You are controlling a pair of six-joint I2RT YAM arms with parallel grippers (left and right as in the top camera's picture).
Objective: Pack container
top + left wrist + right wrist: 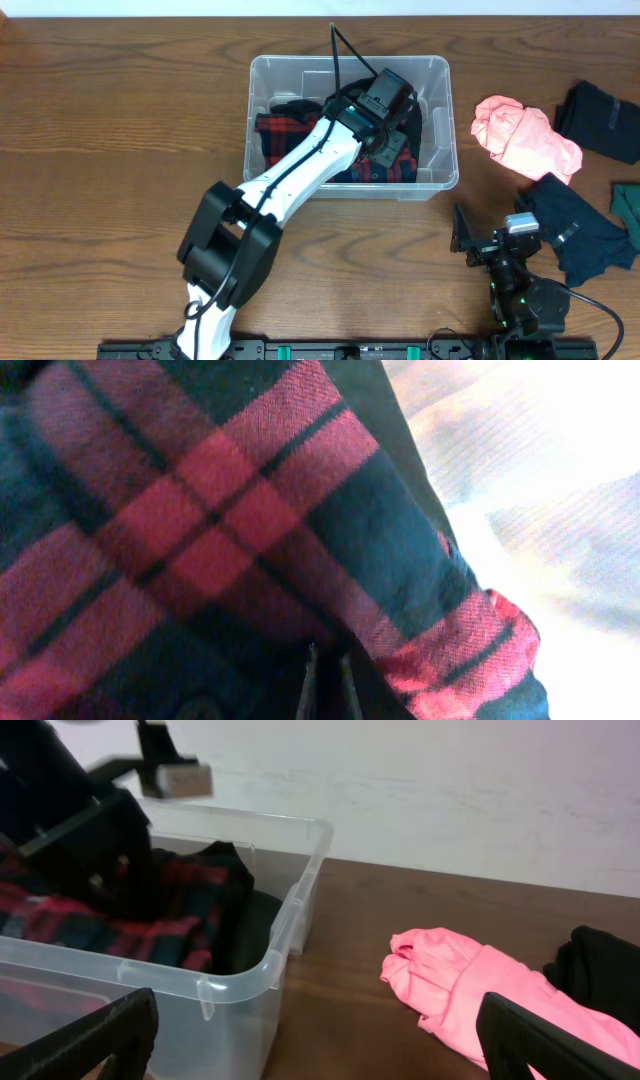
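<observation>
Inside container (300, 61), left gripper (327, 678) closed against plaid shirt (200, 540) — right gripper (318, 1010) (near pink garment (470, 990)) wide open.

Red-and-dark plaid cloth (220, 530) fills the frame from 7 o'clock right up to 12. At 6 o'clock the hand (327, 678) pokes in, fingers drawn almost together against the fabric. Out at 2 o'clock, only a bright washed-out blur (560, 480).

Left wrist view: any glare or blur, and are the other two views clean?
Left wrist: plaid cloth fills the frame, close and soft, right side blown out white; overhead: evenly lit, sharp; right wrist: bin and pink cloth clear, evenly lit.
</observation>
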